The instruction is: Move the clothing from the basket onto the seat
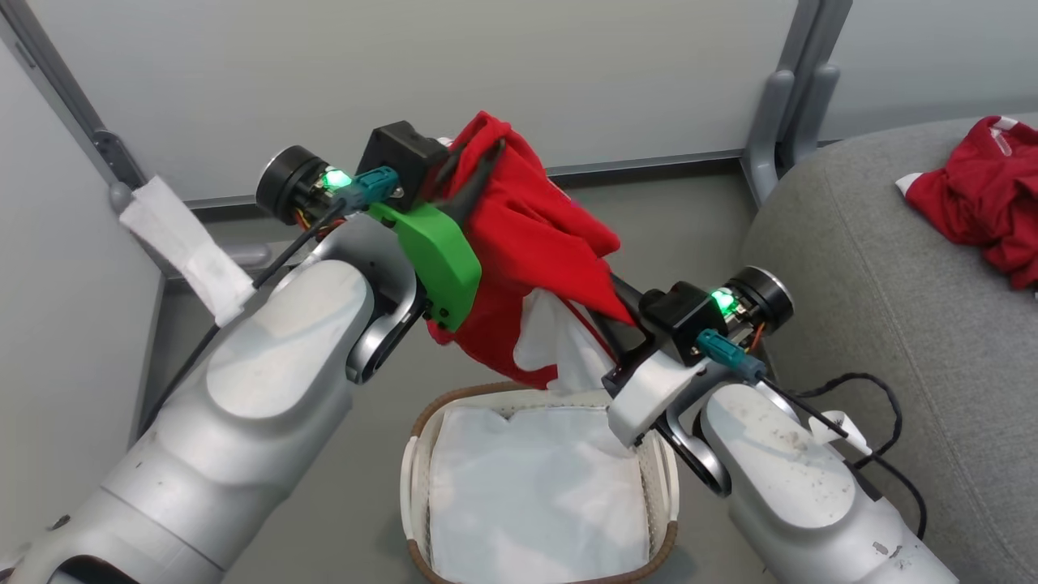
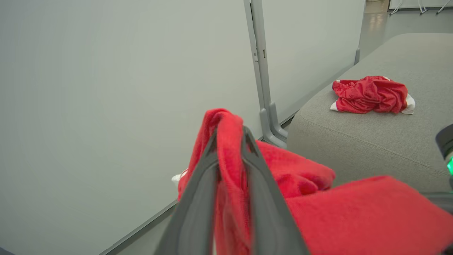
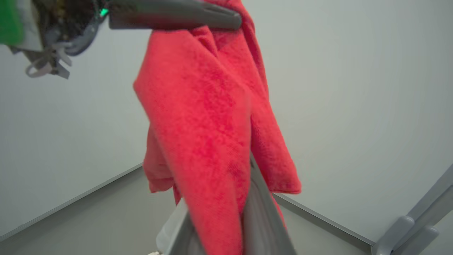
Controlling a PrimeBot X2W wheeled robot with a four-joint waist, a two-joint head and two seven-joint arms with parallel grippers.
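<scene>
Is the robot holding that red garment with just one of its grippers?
No: the left gripper and the right gripper each have the red garment pinched between their two fingers.

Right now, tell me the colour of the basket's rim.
Brown; the rim shows best in the head view.

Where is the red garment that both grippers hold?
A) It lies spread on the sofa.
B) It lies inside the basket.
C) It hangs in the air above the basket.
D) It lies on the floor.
C: the left gripper and the right gripper pinch the garment, which hangs over the basket; another garment lies on the sofa.
</scene>
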